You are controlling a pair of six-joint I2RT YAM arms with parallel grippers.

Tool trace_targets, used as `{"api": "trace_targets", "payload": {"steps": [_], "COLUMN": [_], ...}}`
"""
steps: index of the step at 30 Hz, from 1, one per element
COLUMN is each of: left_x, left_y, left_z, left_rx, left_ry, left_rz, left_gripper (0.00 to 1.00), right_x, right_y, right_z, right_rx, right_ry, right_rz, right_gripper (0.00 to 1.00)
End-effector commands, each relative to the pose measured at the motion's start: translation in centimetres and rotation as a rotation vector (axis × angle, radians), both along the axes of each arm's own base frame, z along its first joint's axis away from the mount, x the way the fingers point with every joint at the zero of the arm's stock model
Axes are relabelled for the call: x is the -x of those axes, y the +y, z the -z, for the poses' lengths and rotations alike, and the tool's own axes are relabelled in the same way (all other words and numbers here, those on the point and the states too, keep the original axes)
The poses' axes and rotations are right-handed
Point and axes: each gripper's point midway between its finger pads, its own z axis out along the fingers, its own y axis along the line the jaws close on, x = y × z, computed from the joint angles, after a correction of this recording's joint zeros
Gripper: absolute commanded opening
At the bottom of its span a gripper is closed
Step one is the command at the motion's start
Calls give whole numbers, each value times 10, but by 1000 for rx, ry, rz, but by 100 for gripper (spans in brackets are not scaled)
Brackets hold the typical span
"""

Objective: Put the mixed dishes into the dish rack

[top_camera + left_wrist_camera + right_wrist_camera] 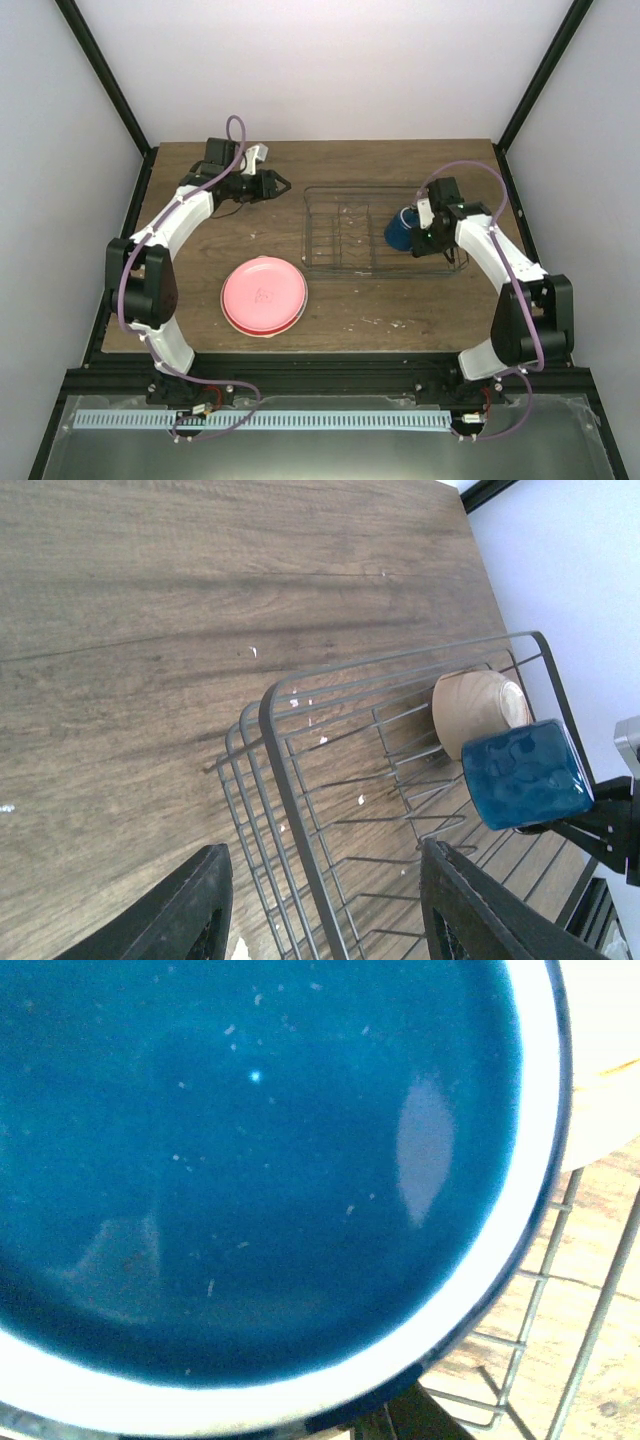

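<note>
Above the dish rack (340, 240), clamps dark blue mug (399, 229) in right gripper (420, 238), seemingly for placing beside small cream bowl (478, 708), with left gripper (322, 880) spread, empty.

Brown wood-grain table (400, 312) fills mid-frame, white specks (252, 651) dotting it. Plain white walls (330, 60) up top, black struts (105, 75) slanting at the upper corners, a pale perforated strip (300, 420) along the bottom.

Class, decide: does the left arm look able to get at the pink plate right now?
Probably yes: the left gripper is open and empty, and the pink plate lies uncovered, on that arm's side.
</note>
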Motion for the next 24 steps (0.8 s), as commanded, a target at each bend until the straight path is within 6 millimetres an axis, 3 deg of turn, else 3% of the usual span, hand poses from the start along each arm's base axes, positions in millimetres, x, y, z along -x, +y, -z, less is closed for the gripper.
{"api": "trace_targets", "payload": {"steps": [1,8,17,24], "left_x": [-8,-10,-6,-3], "left_y": [-3,-4,-4,-3], "left_z": [-13,-12,-8,-7], "left_rx": [3,-3,0,-10], "left_ry": [-34,-28,-20,-21], "left_rz": [30,46,50,47], "left_gripper": [53,53,53,53], "right_x": [-21,-5,8,4], "right_y": [1,13,-2,-8], "right_z": [-32,-28,-14,-3], "right_rx": [38,-12,69,104], "right_ry": [-221,-229,-199,-160], "right_rz": [-138,-230,-218,-201], "right_gripper": [1,1,1,3]}}
